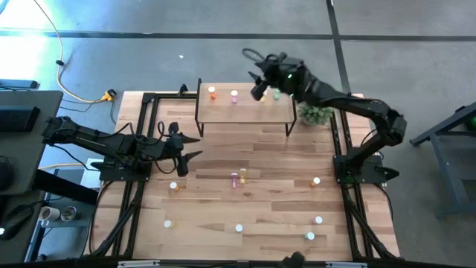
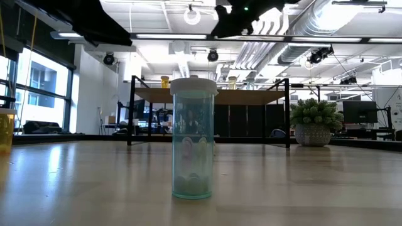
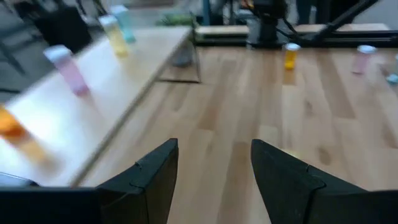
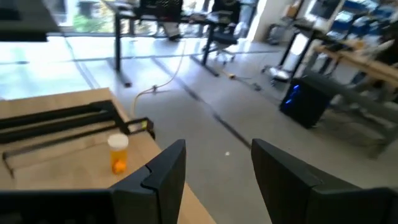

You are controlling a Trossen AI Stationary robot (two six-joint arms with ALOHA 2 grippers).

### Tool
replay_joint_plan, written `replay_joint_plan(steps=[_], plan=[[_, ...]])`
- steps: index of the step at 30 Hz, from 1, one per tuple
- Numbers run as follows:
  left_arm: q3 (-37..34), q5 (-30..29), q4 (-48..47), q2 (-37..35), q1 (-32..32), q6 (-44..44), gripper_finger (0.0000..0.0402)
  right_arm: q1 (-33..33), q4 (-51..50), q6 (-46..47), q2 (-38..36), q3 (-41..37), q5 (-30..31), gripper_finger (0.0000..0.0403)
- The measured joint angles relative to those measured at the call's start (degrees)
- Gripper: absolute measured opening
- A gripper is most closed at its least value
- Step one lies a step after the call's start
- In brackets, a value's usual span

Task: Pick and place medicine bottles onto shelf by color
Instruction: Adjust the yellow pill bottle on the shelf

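The shelf stands at the table's far edge. On it stand an orange bottle, a pink one, a yellow one and a green one. My right gripper hangs open and empty above the shelf's far edge, near the yellow and green bottles. In its wrist view the orange bottle shows at the lower left. My left gripper waits open and empty at the table's left, beside the shelf. More bottles stand on the table, among them a pink one, a yellow one and an orange one.
A green bottle stands near the table's front edge, close to the low camera. A small potted plant sits right of the shelf. Several white-capped bottles are scattered along the near half of the table. Black frame rails run along both sides.
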Motion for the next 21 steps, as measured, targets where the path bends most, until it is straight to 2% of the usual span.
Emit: replay_joint_plan(steps=[3, 8, 11, 16, 21], plan=[[0.0, -6.0, 3.3, 0.0, 0.0, 4.1, 0.0193, -4.3, -3.6, 0.0, -1.2, 0.0, -7.1, 0.0174], [0.0, -14.7, 10.3, 0.0, 0.0, 10.7, 0.0193, -11.2, -10.5, -1.4, -0.9, 0.0, -24.4, 0.0174], [0.0, -17.2, 13.0, 0.0, 0.1, 13.4, 0.0193, -13.4, -12.7, -1.9, -0.4, 0.0, -27.0, 0.0174], [0.0, -15.9, 13.3, 0.0, 1.7, 12.2, 0.0193, -14.2, -15.4, -8.9, -0.3, 0.0, -29.7, 0.0174], [0.0, -9.2, 13.1, 0.4, 5.7, 8.2, 0.0193, -14.0, -19.0, -12.0, -0.3, 0.0, -33.1, 0.0174]])
